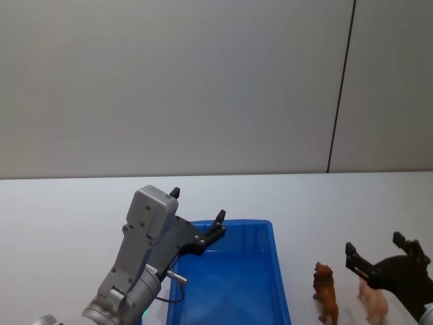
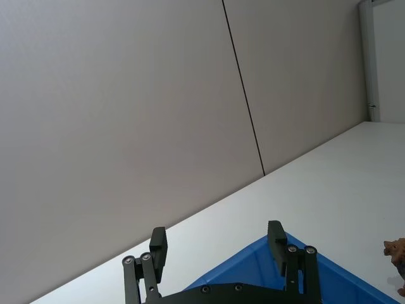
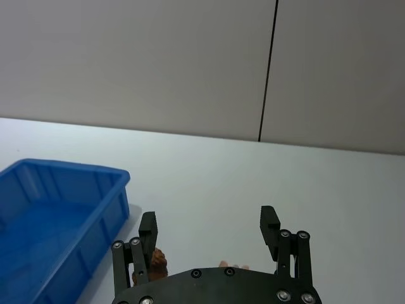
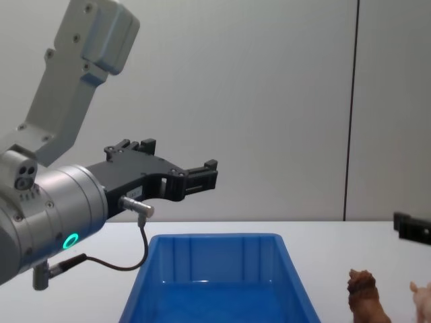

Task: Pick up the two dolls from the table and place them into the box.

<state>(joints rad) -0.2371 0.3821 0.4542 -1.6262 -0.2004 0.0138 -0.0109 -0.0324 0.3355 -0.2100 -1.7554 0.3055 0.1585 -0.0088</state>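
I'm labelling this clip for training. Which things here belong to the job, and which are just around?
Job: reddish-brown doll, pale pink doll, blue box, white table, left gripper raised by the box, right gripper by the dolls, both with fingers open.
Not part of it: grey wall, its dark vertical seam.

I read: box (image 1: pixel 279 271) bright blue | left doll (image 1: pixel 326 291) reddish-brown | right doll (image 1: pixel 374 306) pale pink | desk (image 1: pixel 67 217) white | left pincer (image 1: pixel 197 204) black | right pincer (image 1: pixel 374 242) black | far wall (image 1: pixel 169 81) grey, dark vertical seam
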